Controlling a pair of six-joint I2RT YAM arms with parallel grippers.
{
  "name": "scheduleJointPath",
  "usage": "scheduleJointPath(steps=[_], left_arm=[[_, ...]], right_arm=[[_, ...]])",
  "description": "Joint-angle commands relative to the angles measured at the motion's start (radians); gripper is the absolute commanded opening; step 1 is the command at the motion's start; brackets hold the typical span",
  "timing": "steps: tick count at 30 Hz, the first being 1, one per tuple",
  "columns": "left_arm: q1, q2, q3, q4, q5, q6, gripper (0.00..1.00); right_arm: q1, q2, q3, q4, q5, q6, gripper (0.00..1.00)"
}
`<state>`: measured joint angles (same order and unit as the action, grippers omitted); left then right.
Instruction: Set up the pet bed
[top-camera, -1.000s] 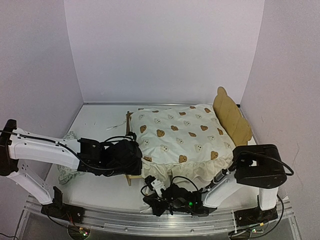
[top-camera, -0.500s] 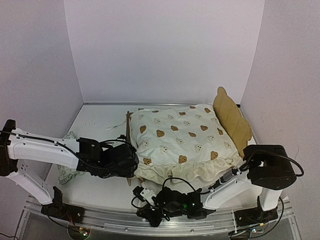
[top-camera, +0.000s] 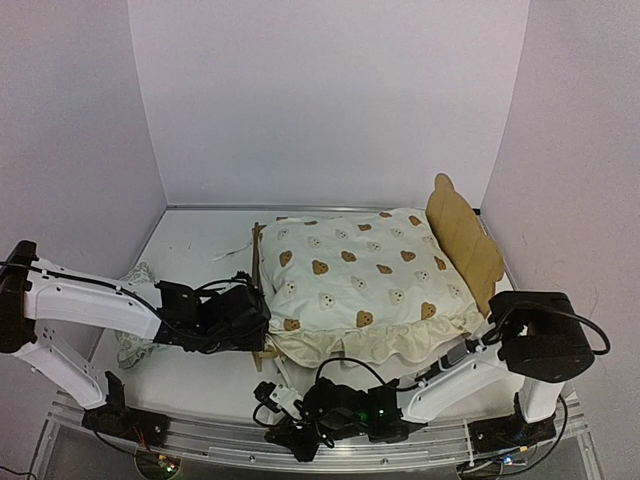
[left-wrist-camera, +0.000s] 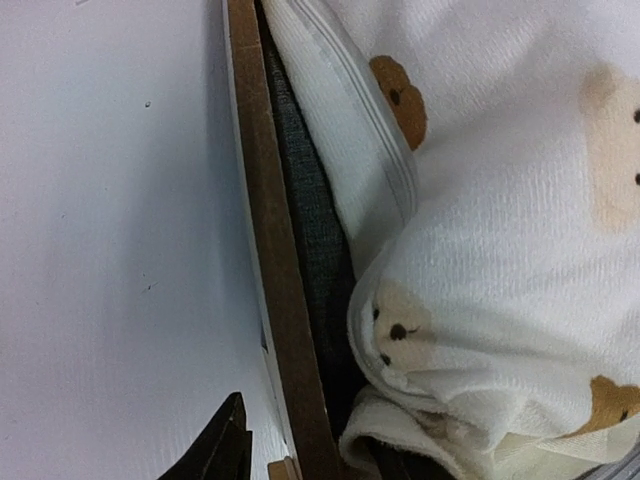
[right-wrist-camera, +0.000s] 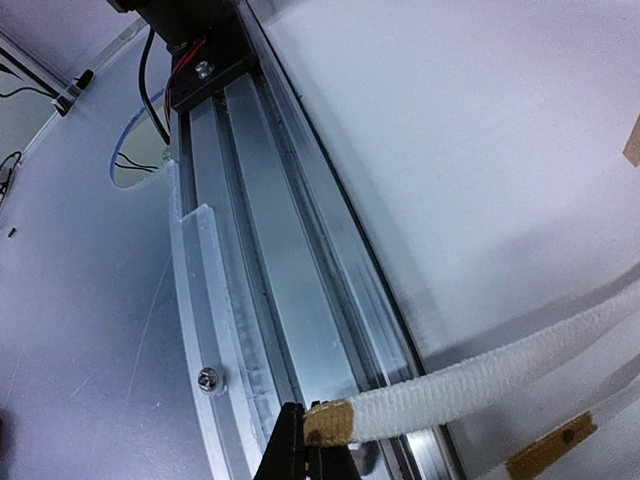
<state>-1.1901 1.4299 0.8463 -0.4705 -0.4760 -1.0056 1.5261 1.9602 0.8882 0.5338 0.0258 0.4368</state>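
1. Grey-white table (top-camera: 200, 240) fills the floor between the walls. We see bare surface left of the bed and behind it. Its near edge ends at a metal rail (right-wrist-camera: 270, 300).
2. We find the pet bed (top-camera: 465, 245) right of centre, its headboard (top-camera: 455, 215) close to the right wall and its footboard (top-camera: 257, 252) facing the left arm. Most of the frame is hidden. The left wrist view shows only one plywood board (left-wrist-camera: 275, 250) and a dark strip of base (left-wrist-camera: 310, 230) beside it.
3. Inside the bed lies the cover (top-camera: 360, 275), puffed well above the frame. Its ruffle spills over the near side and hides that side's wood.
4. We see a pillow (top-camera: 128, 345) at the far left, largely covered by the left arm, so its outline is unclear.
5. The left gripper (top-camera: 258, 325) sits at the near end of the footboard, against the cover's edge. Its own camera shows one dark finger (left-wrist-camera: 225, 450) just left of the board. The other is out of sight, so we cannot tell how wide the jaws stand.
6. The right gripper (top-camera: 290, 430) hangs low over the rail in front of the bed, jaws pinched tight on the brown-tipped end of a tie (right-wrist-camera: 480, 385). The tie runs right and is cut off by the frame.
7. A second tie (right-wrist-camera: 560, 440) shows only partly at that view's lower right corner.
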Motion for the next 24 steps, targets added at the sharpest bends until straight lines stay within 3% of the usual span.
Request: scheduleJointPath(steps=[1,9,14,19,24], left_arm=[[0.065,0.025,-0.055,0.061,0.029,0.071,0.32],[0.184,0.051,-0.028,0.120,0.034,0.201,0.01],[0.280,0.087,-0.005,0.173,0.057,0.306,0.00],[0.333,0.140,0.039,0.182,0.060,0.368,0.00],[0.335,0.112,0.045,0.137,0.074,0.367,0.08]], right_arm=[[0.006,0.015,0.074,-0.026,-0.018,-0.027,0.00],[0.003,0.041,0.117,-0.070,0.102,-0.071,0.00],[-0.024,0.086,0.163,-0.101,0.173,-0.066,0.00],[-0.076,0.150,0.223,-0.111,0.111,-0.038,0.00],[-0.101,0.121,0.231,-0.153,0.011,-0.064,0.17]])
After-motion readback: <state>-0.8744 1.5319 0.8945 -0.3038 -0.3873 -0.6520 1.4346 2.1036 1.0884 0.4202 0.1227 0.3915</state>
